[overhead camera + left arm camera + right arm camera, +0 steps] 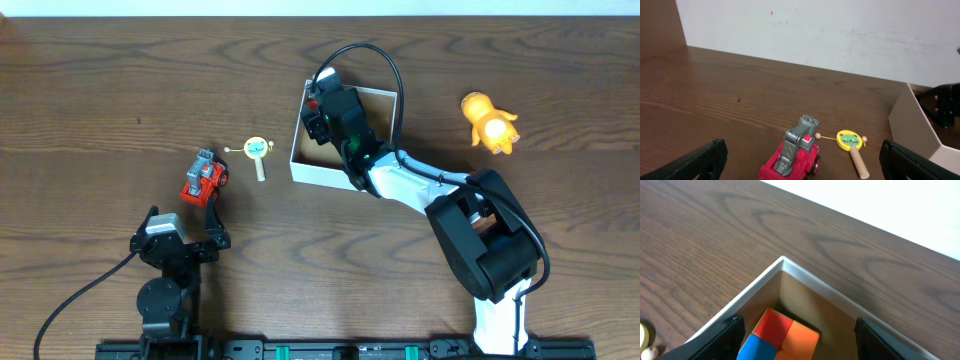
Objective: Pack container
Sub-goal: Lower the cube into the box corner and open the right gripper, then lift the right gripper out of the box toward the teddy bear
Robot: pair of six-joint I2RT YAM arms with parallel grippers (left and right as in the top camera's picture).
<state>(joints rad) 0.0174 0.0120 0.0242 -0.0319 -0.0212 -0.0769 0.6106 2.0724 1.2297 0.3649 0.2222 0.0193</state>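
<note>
Spread wide and gripping nothing: the right pincer (pixel 322 112), hanging directly above the container (pixel 318 172). Straight below its fingers (pixel 715 341), on the tan floor near one corner of the container, a block (pixel 776 330) with red, orange and blue faces. Well apart, off to that pincer's right on the bare wood, an orange toy (pixel 490 122).

Likewise wide, with nothing between the tips: the left pincer (pixel 188 228), well above the table (pixel 80 120). Just ahead of it, a red truck (pixel 205 178). A little beyond and to the right, a yellow-faced rattle (pixel 257 150) on a wooden stick. Further right again, the container's white wall.

Judging by the thin walls and cardboard inside: light, fairly stiff along the edges, easy to dent or fold if squeezed hard, and likely to slide over the smooth wood at a nudge. Best taken by pinching one wall from above, one finger inside and one outside, close to a corner as the stiffest spot, and gently. For packing, probably no need to lift it at all. Better to lower the toys in from above without brushing the rim, for fear of shoving the container aside.
</note>
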